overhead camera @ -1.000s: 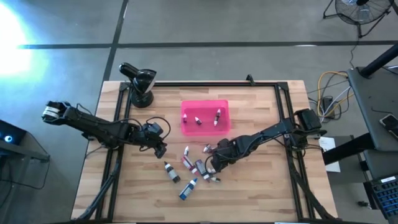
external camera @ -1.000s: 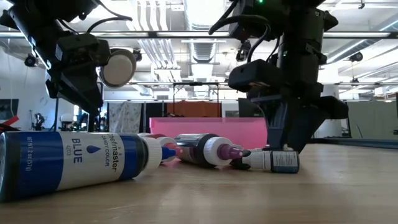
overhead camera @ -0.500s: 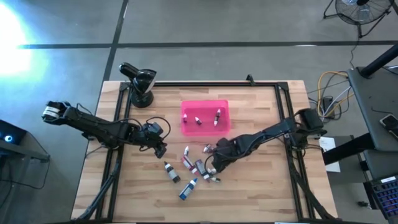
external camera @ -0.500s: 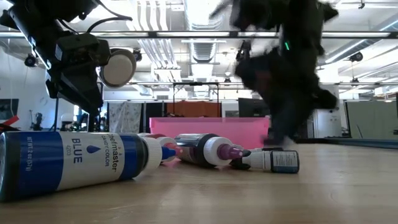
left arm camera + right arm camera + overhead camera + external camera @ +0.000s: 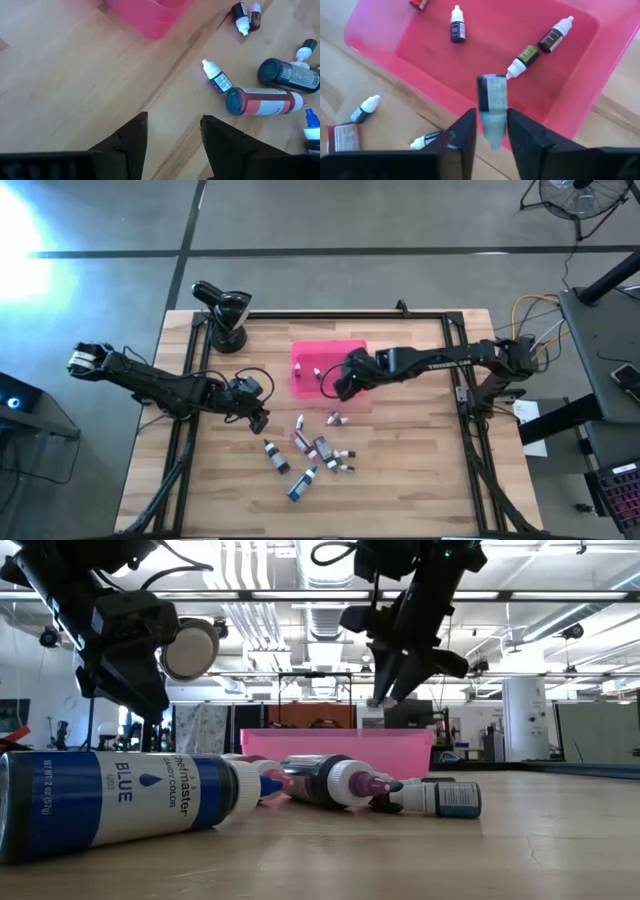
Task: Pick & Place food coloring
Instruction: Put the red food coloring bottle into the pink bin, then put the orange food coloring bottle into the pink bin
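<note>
The food coloring is several small dropper bottles. A few lie inside the pink tray (image 5: 330,346), among them a dark one (image 5: 457,22) and two side by side (image 5: 540,47). The others lie loose on the wood (image 5: 315,450) nearer the front, one large blue bottle (image 5: 120,800) among them. My right gripper (image 5: 336,386) hangs over the tray, shut on one small bottle (image 5: 491,102). My left gripper (image 5: 172,130) stands open above bare wood to the left of the loose bottles (image 5: 258,418), with nothing between its fingers. My right gripper pinches the small bottle's pale cap end between its two fingers. The fingers come slanting down from above, from the table's right side. The bottle is lifted clear and hangs just above the tray's rim (image 5: 372,718), over the inside of the tray.
A black camera stand (image 5: 226,315) is at the table's far left corner. Bare wood lies right of the tray and along the near edge. A black frame runs along the table's far and side edges (image 5: 455,330).
My right gripper has risen from the loose bottles near the table's middle. It has swung toward the far edge and now hangs over the pink tray, carrying one small bottle clear of the wood. The other bottles lie as before.
</note>
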Controlling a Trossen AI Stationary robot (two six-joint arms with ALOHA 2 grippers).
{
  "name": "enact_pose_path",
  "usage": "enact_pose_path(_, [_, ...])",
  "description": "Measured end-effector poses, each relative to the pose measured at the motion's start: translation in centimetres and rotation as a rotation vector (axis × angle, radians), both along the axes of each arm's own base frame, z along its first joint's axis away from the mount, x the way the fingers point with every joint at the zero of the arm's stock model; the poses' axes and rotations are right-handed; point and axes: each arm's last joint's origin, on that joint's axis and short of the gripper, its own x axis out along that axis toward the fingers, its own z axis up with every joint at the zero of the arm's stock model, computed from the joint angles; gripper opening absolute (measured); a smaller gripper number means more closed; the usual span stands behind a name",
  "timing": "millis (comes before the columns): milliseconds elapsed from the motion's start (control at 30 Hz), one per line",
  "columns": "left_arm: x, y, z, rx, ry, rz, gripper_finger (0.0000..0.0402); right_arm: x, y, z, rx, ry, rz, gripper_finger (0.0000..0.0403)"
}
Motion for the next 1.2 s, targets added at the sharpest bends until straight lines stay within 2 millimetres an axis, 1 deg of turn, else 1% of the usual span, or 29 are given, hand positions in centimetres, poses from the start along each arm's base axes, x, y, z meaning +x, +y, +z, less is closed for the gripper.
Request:
enact_pose_path(100, [0.0, 0.0, 0.0, -0.017, -0.004, 0.018, 0.0158, 0.0, -0.2, 0.1, -0.002, -0.005, 0.007, 0.0144])
enact_pose_path(200, [0.0, -0.1, 0.0, -0.033, -0.005, 0.025, 0.0158, 0.1, 0.4, 0.0, -0.014, 0.001, 0.042, 0.0179])
enact_pose_path(300, [0.0, -0.1, 0.0, -0.034, -0.005, 0.021, 0.0158, 0.3, 1.8, 0.1, -0.069, 0.016, 0.182, 0.0208])
enact_pose_path(433, [0.0, -0.3, 0.0, -0.037, -0.007, 0.01, 0.0158, 0.3, 4.3, 0.1, -0.145, 0.052, 0.423, 0.0229])
enact_pose_path(633, [0.0, -0.4, 0.0, -0.036, -0.01, 0.005, 0.0158, -0.2, 7.6, -0.4, -0.236, 0.1, 0.747, 0.0232])
enact_pose_path(733, [0.0, -0.4, 0.0, -0.029, -0.01, 0.002, 0.0158, -0.4, 8.9, -0.7, -0.295, 0.108, 0.937, 0.0226])
enact_pose_path(800, [0.0, -0.4, 0.0, -0.025, -0.011, 0.005, 0.0158, -0.4, 9.5, -1.0, -0.338, 0.081, 1.026, 0.0223])
enact_pose_path(867, [0.0, -0.4, 0.0, -0.023, -0.012, 0.006, 0.0158, -0.2, 9.8, -1.3, -0.379, 0.047, 1.076, 0.022])
enact_pose_path(933, [0.0, -0.4, 0.0, -0.023, -0.012, 0.006, 0.0158, 0.2, 9.9, -1.8, -0.395, 0.029, 1.084, 0.0219])
enact_pose_path(1033, [0.0, -0.4, 0.0, -0.026, -0.013, 0.01, 0.0158, 0.7, 9.4, -3.3, -0.372, 0.077, 1.068, 0.0219])
enact_pose_path(1133, [0.0, -0.4, 0.1, -0.028, -0.019, 0.01, 0.0158, 1.3, 9.3, -4.8, -0.379, 0.133, 1.113, 0.0219])
enact_pose_path(1200, [0.1, -0.4, 0.1, -0.03, -0.021, 0.012, 0.0158, 1.7, 9.4, -5.5, -0.387, 0.153, 1.13, 0.0219])
